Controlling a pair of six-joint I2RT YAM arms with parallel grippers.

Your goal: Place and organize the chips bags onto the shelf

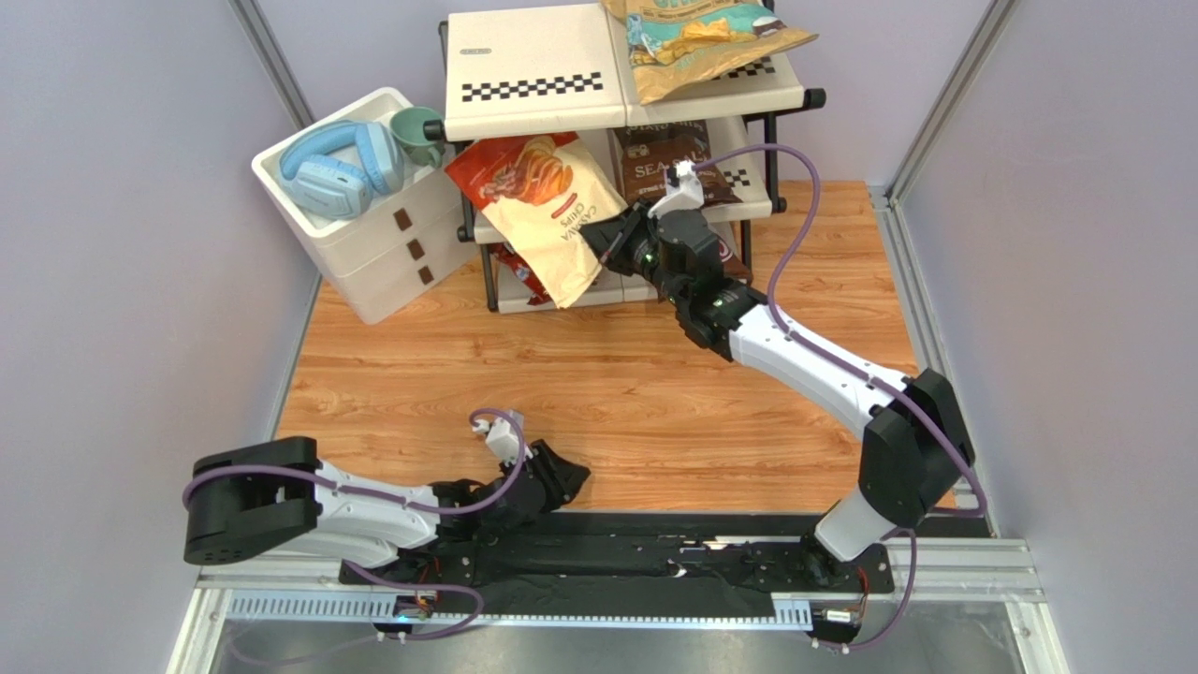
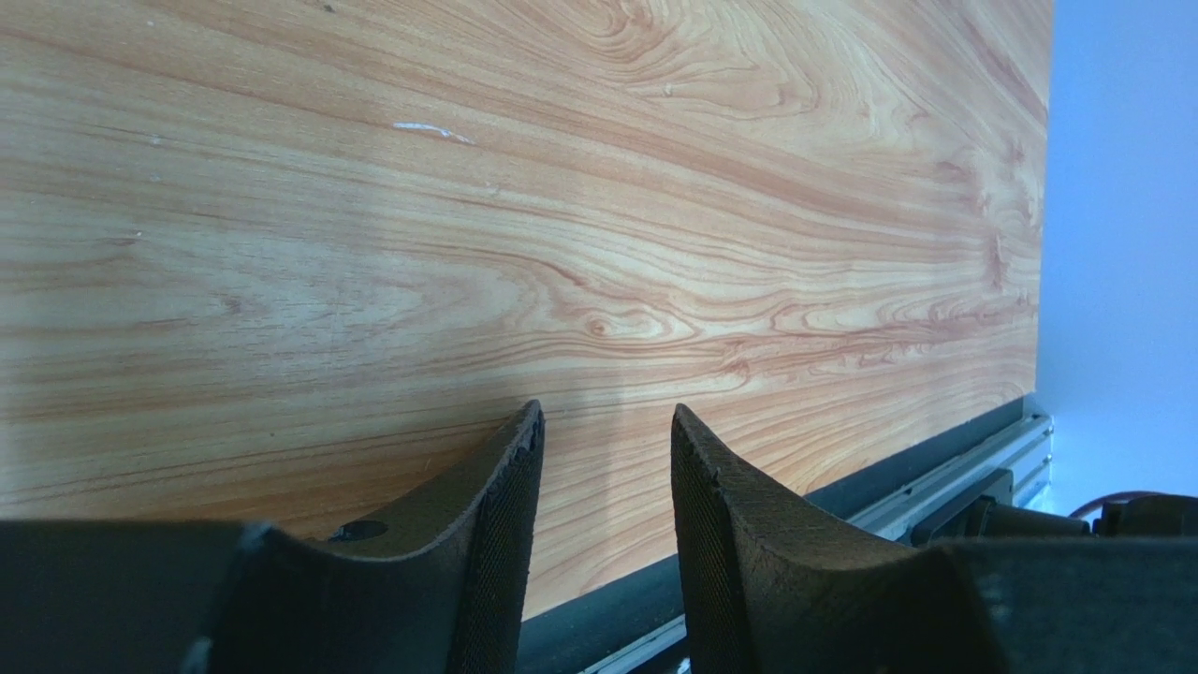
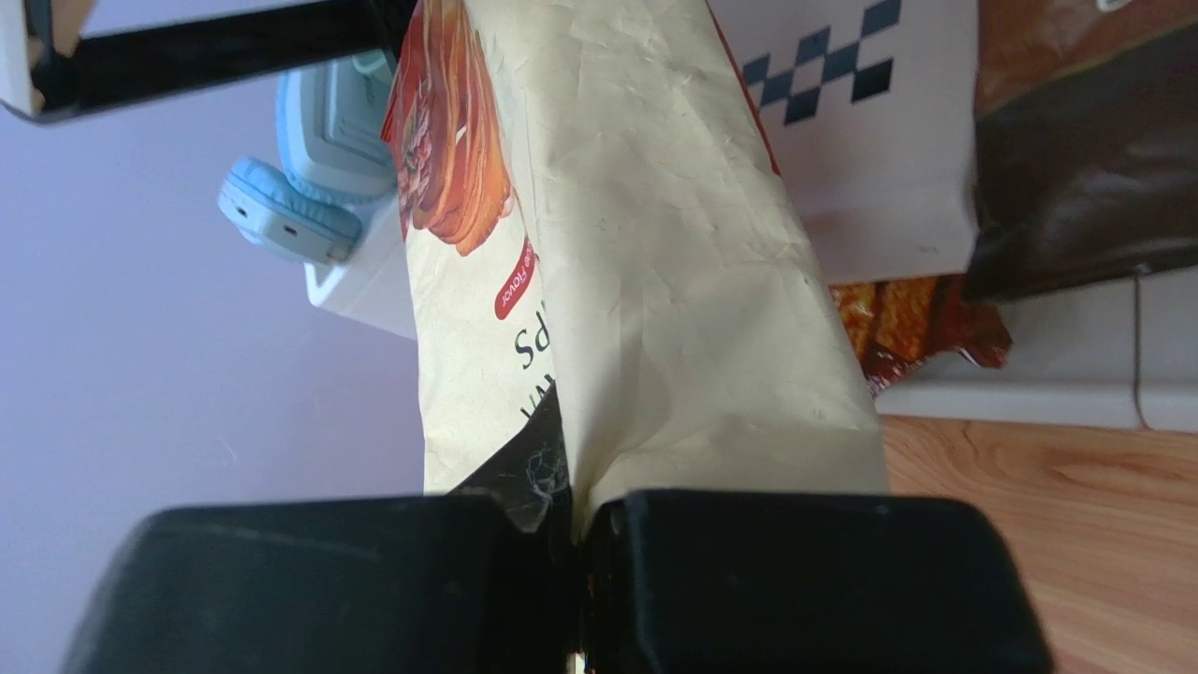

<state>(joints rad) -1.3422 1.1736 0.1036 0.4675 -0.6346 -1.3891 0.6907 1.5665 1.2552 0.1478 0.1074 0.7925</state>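
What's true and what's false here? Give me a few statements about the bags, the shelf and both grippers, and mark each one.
1. The right gripper is shut on the cream bag. True.
2. The left gripper holds a bag. False: it is open and empty.
3. A tan-and-teal bag lies on top of the shelf. True.
4. The headphones sit on the shelf. False: they sit on the drawer box.
5. The brown bag lies on the table. False: it is on the shelf's middle tier.
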